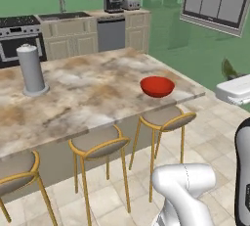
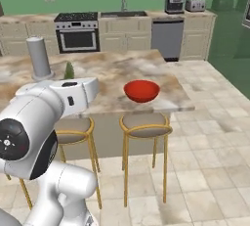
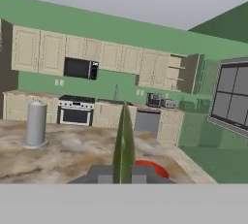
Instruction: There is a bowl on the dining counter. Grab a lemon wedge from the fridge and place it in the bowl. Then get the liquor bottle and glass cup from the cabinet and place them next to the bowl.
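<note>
Both base views look forward and down at the dining counter [image 1: 88, 93], sharing the bowl [image 1: 157, 86]; the hand view faces across it, perhaps level.

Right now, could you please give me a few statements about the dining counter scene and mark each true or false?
1. The small glossy red round bowl sits on the mottled beige-brown stone dining counter. True.
2. The bowl already holds a clear glass. False: no glass is in it.
3. The gripper is shut on a slim green lemon wedge. True.
4. The tall grey cylinder on a round base lies tipped over. False: it stands upright.
5. Yellow-framed stools stand along the counter. True.
</note>
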Motion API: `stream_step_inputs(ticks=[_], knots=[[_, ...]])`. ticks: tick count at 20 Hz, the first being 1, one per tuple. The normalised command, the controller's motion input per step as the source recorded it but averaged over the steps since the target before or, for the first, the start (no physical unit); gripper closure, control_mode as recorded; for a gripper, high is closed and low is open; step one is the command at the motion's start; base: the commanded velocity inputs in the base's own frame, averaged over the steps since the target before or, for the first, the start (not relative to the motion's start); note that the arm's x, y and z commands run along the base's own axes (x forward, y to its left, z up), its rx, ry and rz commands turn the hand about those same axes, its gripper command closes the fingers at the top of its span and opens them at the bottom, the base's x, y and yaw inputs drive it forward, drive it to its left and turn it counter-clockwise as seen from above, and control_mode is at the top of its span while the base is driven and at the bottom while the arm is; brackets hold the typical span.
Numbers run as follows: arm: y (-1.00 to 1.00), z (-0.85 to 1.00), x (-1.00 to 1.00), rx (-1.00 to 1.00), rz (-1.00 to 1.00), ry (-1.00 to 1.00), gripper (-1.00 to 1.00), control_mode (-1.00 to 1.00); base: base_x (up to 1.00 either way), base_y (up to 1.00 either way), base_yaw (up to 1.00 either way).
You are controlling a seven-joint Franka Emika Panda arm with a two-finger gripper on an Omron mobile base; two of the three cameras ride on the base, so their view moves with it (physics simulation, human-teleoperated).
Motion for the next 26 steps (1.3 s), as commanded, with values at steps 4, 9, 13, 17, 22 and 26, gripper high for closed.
stream_step_inputs(ticks=[4, 9, 13, 17, 22, 26], knots=[[0.0, 0.0, 0.0, 0.0, 0.0, 0.0, 1.0, 1.0, 0.5, -0.54, 0.3], [0.0, 0.0, 0.0, 0.0, 0.0, 0.0, 1.0, 1.0, 0.74, -0.41, 0.25], [0.0, 0.0, 0.0, 0.0, 0.0, 0.0, 1.0, 1.0, 0.74, -0.2, 0.1], [0.0, 0.0, 0.0, 0.0, 0.0, 0.0, 1.0, 1.0, 0.76, -0.25, 0.13], [0.0, 0.0, 0.0, 0.0, 0.0, 0.0, 1.0, 1.0, 0.52, -0.63, 0.27], [0.0, 0.0, 0.0, 0.0, 0.0, 0.0, 1.0, 1.0, 0.39, -0.71, 0.31]])
